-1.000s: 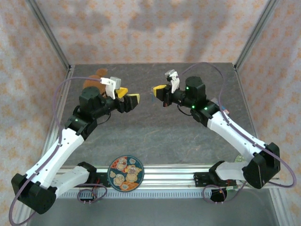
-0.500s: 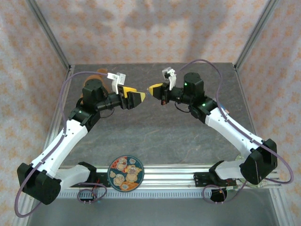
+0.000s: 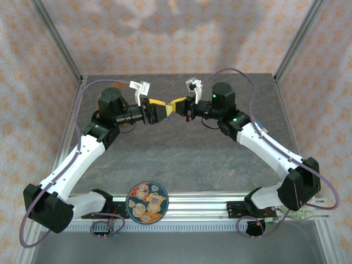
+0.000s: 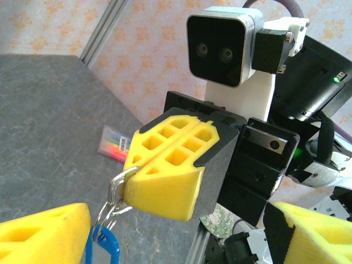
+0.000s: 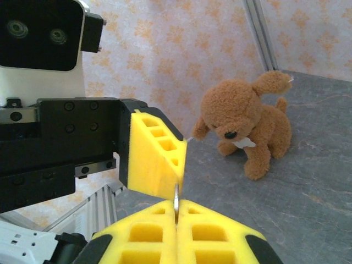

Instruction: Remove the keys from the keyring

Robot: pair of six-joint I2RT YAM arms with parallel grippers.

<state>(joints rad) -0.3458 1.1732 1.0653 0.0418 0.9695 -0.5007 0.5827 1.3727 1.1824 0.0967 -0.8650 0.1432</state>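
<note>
Two tools meet above the far middle of the dark grey desk (image 3: pixel 181 159): the left tool (image 3: pixel 160 110) spreads wide, empty, its fingers (image 4: pixel 44 231) flanking the silvery wire keyring (image 4: pixel 116 185) and blue plastic tag (image 4: pixel 108 213), which dangle downward from the tightly closed right tool (image 4: pixel 165 159).

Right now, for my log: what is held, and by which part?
The right gripper pinches the keyring by its metal loop; the left gripper holds nothing.
</note>
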